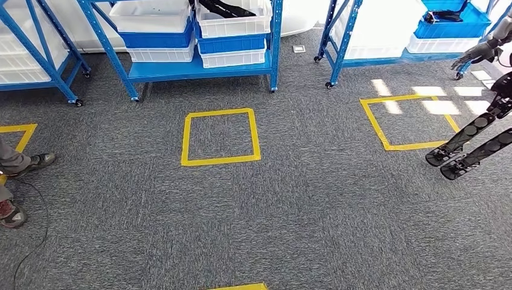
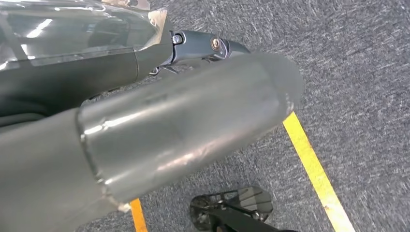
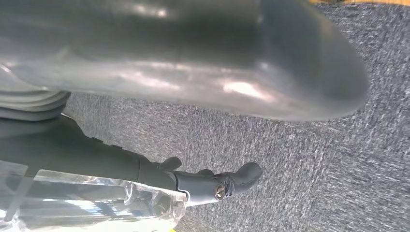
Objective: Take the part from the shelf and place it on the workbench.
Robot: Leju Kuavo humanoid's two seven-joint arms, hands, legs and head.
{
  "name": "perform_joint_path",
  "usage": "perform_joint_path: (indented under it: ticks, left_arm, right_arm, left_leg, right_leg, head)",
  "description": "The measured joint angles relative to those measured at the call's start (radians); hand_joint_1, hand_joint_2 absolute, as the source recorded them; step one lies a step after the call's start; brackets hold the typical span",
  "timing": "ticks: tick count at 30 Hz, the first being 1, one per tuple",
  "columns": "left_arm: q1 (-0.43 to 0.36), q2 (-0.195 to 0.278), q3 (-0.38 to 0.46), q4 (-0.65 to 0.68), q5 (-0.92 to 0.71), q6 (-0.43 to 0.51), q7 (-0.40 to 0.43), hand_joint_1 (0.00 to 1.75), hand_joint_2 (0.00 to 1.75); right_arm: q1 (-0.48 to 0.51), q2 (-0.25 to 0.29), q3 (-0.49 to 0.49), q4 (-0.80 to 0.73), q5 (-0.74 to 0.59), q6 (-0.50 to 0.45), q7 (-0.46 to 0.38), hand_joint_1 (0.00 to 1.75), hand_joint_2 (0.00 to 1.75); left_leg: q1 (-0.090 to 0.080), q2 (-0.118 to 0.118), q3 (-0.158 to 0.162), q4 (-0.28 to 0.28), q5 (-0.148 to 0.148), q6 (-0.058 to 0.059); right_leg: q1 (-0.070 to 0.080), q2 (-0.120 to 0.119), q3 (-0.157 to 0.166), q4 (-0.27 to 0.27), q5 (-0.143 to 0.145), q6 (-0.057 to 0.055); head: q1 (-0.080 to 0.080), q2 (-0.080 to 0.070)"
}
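Note:
Black parts (image 1: 223,8) lie in a white bin on the middle blue shelf (image 1: 199,69), some way ahead of me across the carpet. More dark parts (image 1: 444,16) sit in a blue bin on the right shelf (image 1: 386,59). My left hand (image 2: 169,125) hangs over the carpet, its thick grey thumb large in the picture, its dark fingers (image 2: 212,46) stretched out and holding nothing. My right hand (image 3: 193,58) hangs the same way, dark fingers (image 3: 222,186) straight, nothing in them.
Yellow tape squares (image 1: 220,137) (image 1: 410,121) mark the grey carpet before the shelves. Another humanoid robot (image 1: 477,142) stands at the right shelf with a hand (image 1: 477,54) raised. A person's shoes (image 1: 27,162) and a cable (image 1: 36,211) are at the left edge.

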Motion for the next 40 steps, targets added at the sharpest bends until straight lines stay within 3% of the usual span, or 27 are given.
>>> perform_joint_path:
  ticks: [2, 6, 8, 10, 12, 13, 15, 17, 18, 19, 22, 25, 26, 27, 28, 29, 30, 32, 33, 37, 40]
  left_arm:
    - [-0.002, 0.000, 0.000, 0.000, 0.000, 0.000, 0.000, 0.00, 0.00]
    - [-0.004, 0.000, 0.000, 0.000, 0.000, 0.000, 0.001, 0.00, 0.00]
    - [-0.005, 0.000, 0.001, 0.000, 0.000, 0.000, 0.001, 0.00, 0.00]
    - [-0.005, 0.000, 0.001, 0.000, 0.000, 0.000, 0.002, 0.00, 0.00]
    - [-0.003, -0.001, 0.002, 0.000, 0.000, 0.000, 0.004, 0.00, 0.00]
    - [-0.003, -0.001, 0.002, 0.000, 0.000, 0.000, 0.005, 0.00, 0.00]
    - [-0.003, -0.001, 0.002, 0.000, 0.000, 0.000, 0.007, 0.00, 0.00]
    - [-0.003, -0.001, 0.002, 0.000, 0.000, 0.000, 0.009, 0.00, 0.00]
    - [-0.003, -0.001, 0.003, 0.000, 0.000, 0.001, 0.011, 0.00, 0.00]
    - [-0.003, -0.001, 0.003, 0.000, 0.000, 0.001, 0.012, 0.00, 0.00]
    - [-0.002, 0.000, 0.004, 0.000, 0.000, 0.003, 0.015, 0.00, 0.00]
    - [-0.001, 0.001, 0.005, 0.000, 0.000, 0.004, 0.017, 0.00, 0.00]
    - [0.000, 0.001, 0.005, 0.000, 0.000, 0.005, 0.017, 0.00, 0.00]
    - [0.001, 0.001, 0.005, 0.000, 0.000, 0.005, 0.017, 0.00, 0.00]
    - [0.002, 0.001, 0.005, 0.000, 0.000, 0.006, 0.017, 0.00, 0.00]
    - [0.003, 0.001, 0.006, 0.000, 0.000, 0.007, 0.017, 0.00, 0.00]
    - [0.003, 0.002, 0.006, 0.000, 0.000, 0.008, 0.017, 0.00, 0.00]
    - [0.001, 0.002, 0.006, 0.000, 0.001, 0.010, 0.017, 0.00, 0.00]
    - [0.001, 0.002, 0.007, 0.000, 0.001, 0.010, 0.017, 0.00, 0.00]
    - [0.001, 0.001, 0.008, 0.000, -0.002, 0.010, 0.016, 0.00, 0.00]
    - [0.001, 0.001, 0.010, 0.000, -0.002, 0.010, 0.016, 0.00, 0.00]
  right_arm:
    - [0.000, 0.001, 0.001, 0.000, 0.000, 0.000, 0.000, 0.00, 0.00]
    - [-0.001, 0.000, 0.002, 0.000, 0.000, 0.000, -0.001, 0.00, 0.00]
    - [-0.001, 0.000, 0.002, 0.000, 0.000, 0.000, -0.001, 0.00, 0.00]
    - [0.000, 0.000, 0.002, 0.000, 0.000, 0.001, -0.002, 0.00, 0.00]
    - [0.002, 0.000, 0.004, 0.000, 0.000, 0.003, -0.003, 0.00, 0.00]
    - [0.002, 0.000, 0.005, 0.000, 0.000, 0.003, -0.003, 0.00, 0.00]
    - [0.002, -0.001, 0.007, 0.000, 0.000, 0.004, -0.003, 0.00, 0.00]
    - [0.001, -0.001, 0.010, 0.000, 0.000, 0.005, -0.004, 0.00, 0.00]
    - [0.000, -0.001, 0.012, 0.000, 0.000, 0.005, -0.005, 0.00, 0.00]
    - [0.000, -0.001, 0.014, 0.000, 0.000, 0.006, -0.005, 0.00, 0.00]
    - [-0.001, 0.000, 0.021, 0.000, 0.000, 0.006, -0.006, 0.00, 0.00]
    - [0.000, 0.000, 0.029, 0.000, 0.000, 0.009, -0.007, 0.00, 0.00]
    - [0.000, 0.000, 0.030, 0.000, 0.000, 0.009, -0.007, 0.00, 0.00]
    - [0.001, 0.001, 0.032, 0.000, 0.000, 0.010, -0.007, 0.00, 0.00]
    - [0.001, 0.001, 0.034, 0.000, 0.000, 0.010, -0.007, 0.00, 0.00]
    - [0.001, 0.002, 0.036, 0.000, 0.000, 0.011, -0.009, 0.00, 0.00]
    - [0.001, 0.003, 0.039, 0.000, 0.000, 0.012, -0.011, 0.00, 0.00]
    - [0.001, 0.004, 0.044, 0.000, 0.000, 0.013, -0.018, 0.00, 0.00]
    - [0.000, 0.004, 0.046, 0.000, 0.000, 0.013, -0.020, 0.00, 0.00]
    - [0.000, 0.005, 0.053, 0.000, 0.000, 0.013, -0.021, 0.00, 0.00]
    - [0.000, 0.006, 0.056, 0.000, 0.000, 0.013, -0.022, 0.00, 0.00]
  left_leg:
    - [-0.001, 0.003, 0.050, -0.098, 0.034, 0.006]
    - [-0.013, -0.007, 0.058, -0.120, 0.040, 0.041]
    - [-0.013, -0.009, 0.060, -0.127, 0.047, 0.059]
    - [-0.016, -0.011, 0.058, -0.127, 0.048, 0.067]
    - [-0.021, -0.016, 0.058, -0.127, 0.047, 0.069]
    - [-0.022, -0.020, 0.059, -0.126, 0.047, 0.069]
    - [-0.024, -0.027, 0.061, -0.125, 0.047, 0.068]
    - [-0.028, -0.032, 0.062, -0.122, 0.043, 0.062]
    - [-0.030, -0.033, 0.062, -0.121, 0.042, 0.057]
    - [-0.031, -0.034, 0.062, -0.121, 0.041, 0.052]
    - [-0.025, -0.029, 0.052, -0.097, 0.022, 0.035]
    - [-0.018, -0.017, -0.025, 0.070, -0.074, 0.018]
    - [-0.015, -0.015, -0.055, 0.131, -0.098, 0.014]
    - [-0.013, -0.013, -0.073, 0.164, -0.104, 0.010]
    - [-0.011, -0.011, -0.073, 0.160, -0.089, 0.009]
    - [-0.008, -0.007, -0.052, 0.116, -0.058, 0.008]
    - [-0.006, 0.000, -0.017, 0.045, -0.020, 0.009]
    - [-0.008, 0.014, 0.045, -0.080, 0.027, 0.015]
    - [-0.010, 0.017, 0.059, -0.108, 0.034, 0.020]
    - [-0.018, 0.002, 0.062, -0.125, 0.041, 0.053]
    - [-0.017, -0.006, 0.064, -0.133, 0.049, 0.069]
  right_leg:
    - [0.004, -0.001, 0.003, 0.001, -0.005, 0.012]
    - [0.009, -0.006, 0.000, 0.005, -0.013, 0.039]
    - [0.008, -0.006, -0.033, 0.076, -0.051, 0.038]
    - [0.009, -0.002, -0.098, 0.209, -0.109, 0.031]
    - [0.010, 0.001, -0.137, 0.285, -0.128, 0.034]
    - [0.010, 0.002, -0.129, 0.266, -0.113, 0.039]
    - [0.010, 0.005, -0.067, 0.138, -0.057, 0.047]
    - [0.014, 0.009, -0.018, 0.028, -0.017, 0.041]
    - [0.017, 0.010, -0.010, 0.006, -0.009, 0.034]
    - [0.020, 0.010, -0.011, 0.002, -0.007, 0.026]
    - [0.010, 0.006, -0.002, -0.003, 0.001, 0.005]
    - [0.007, 0.000, 0.000, -0.005, 0.005, -0.008]
    - [0.007, -0.002, 0.000, -0.005, 0.005, -0.008]
    - [0.008, -0.004, -0.001, -0.005, 0.004, -0.008]
    - [0.007, -0.006, 0.000, -0.005, 0.004, -0.008]
    - [0.007, -0.008, 0.001, -0.004, 0.003, -0.007]
    - [0.007, -0.009, 0.003, -0.004, 0.002, -0.006]
    - [0.013, -0.013, 0.006, -0.003, -0.002, 0.002]
    - [0.016, -0.015, 0.007, -0.003, -0.004, 0.007]
    - [0.018, -0.023, 0.000, 0.012, -0.019, 0.030]
    - [0.015, -0.009, -0.052, 0.128, -0.082, 0.026]
  head:
    - [0.002, 0.000]
    - [0.006, 0.000]
    - [0.008, 0.000]
    - [0.011, 0.000]
    - [0.011, 0.000]
    - [0.012, 0.000]
    - [0.012, 0.000]
    - [0.012, 0.000]
    - [0.012, 0.000]
    - [0.012, 0.000]
    - [0.010, 0.000]
    - [0.004, 0.000]
    - [0.004, 0.000]
    - [0.004, 0.000]
    - [0.004, 0.000]
    - [0.004, 0.000]
    - [0.004, 0.000]
    - [0.005, 0.000]
    - [0.006, 0.000]
    - [0.008, 0.000]
    - [0.012, 0.000]
